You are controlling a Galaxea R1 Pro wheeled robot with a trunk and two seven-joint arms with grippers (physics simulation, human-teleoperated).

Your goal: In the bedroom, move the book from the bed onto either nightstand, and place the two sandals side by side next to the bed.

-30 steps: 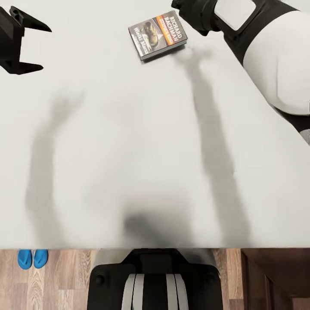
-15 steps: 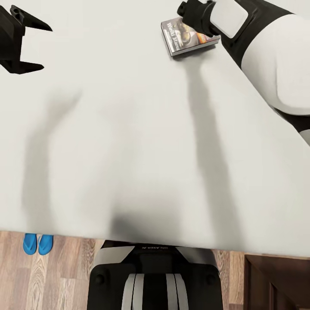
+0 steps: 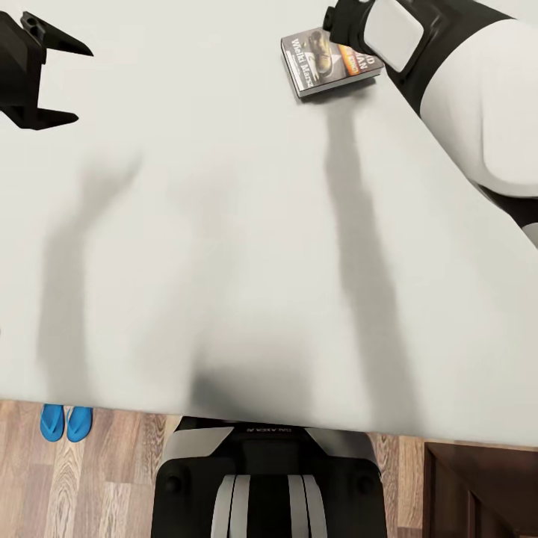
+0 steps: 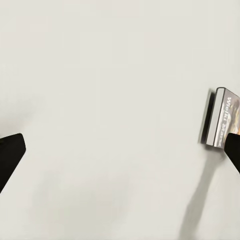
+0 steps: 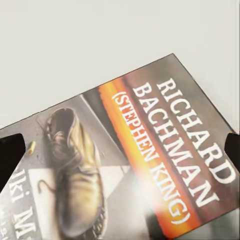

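Head view, far left: my left claw (image 3: 56,82) hangs over the mattress with both fingers spread wide, holding nothing, well apart from the book.

Lower left, on the wood floor (image 3: 112,478) just beside the edge of the bed (image 3: 224,246): the two blue sandals (image 3: 66,423) lie side by side, touching or nearly so, toes pointing the same way. I judge this half of the task done, as far as the frame shows; part of each sandal is hidden by the mattress edge.

Centre: bare pale mattress with arm shadows, and my own trunk at the bottom.

Upper right: the book (image 3: 329,63) lies flat on the mattress, cover up, spine toward the far side. My right arm reaches over it and covers its far corner. In the right wrist view the cover (image 5: 130,160) is very close, and my two fingertips (image 5: 10,155) sit at either edge of the frame, wide apart, so the right claw is open and poised above the book, not clamped on it.

Lower right corner: a dark brown cabinet (image 3: 486,486) by the bed, probably a nightstand.

Status: book not yet lifted. Left to do: grasp it, carry it to a nightstand, set it down.
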